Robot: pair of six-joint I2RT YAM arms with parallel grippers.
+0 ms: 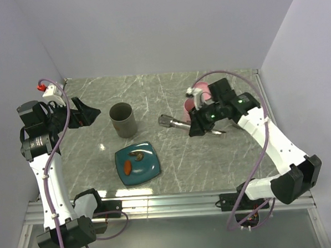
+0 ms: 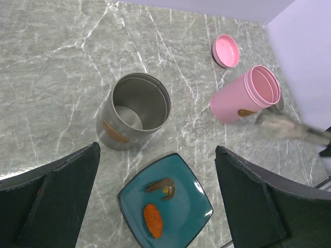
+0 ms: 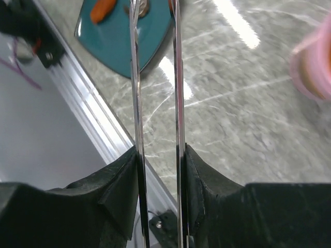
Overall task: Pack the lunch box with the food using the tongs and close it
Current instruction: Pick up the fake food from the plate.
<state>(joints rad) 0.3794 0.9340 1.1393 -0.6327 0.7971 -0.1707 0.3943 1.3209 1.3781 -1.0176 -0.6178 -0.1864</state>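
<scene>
Seen from above, the tongs (image 1: 174, 122) are clamped in the right end effector (image 1: 199, 124), tips pointed to 9 o'clock, with the food (image 1: 127, 169) lying toward 8 o'clock.

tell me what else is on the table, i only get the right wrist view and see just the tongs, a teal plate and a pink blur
Observer: A steel cup stands open just beyond the teal plate.
Operator: is the pink thing closed
Observer: No. The pink container is open, and its pink lid lies apart from it on the table.
Operator: left claw holding anything
Observer: No. The left claw is wide open and empty, off to the left of the steel cup.
</scene>
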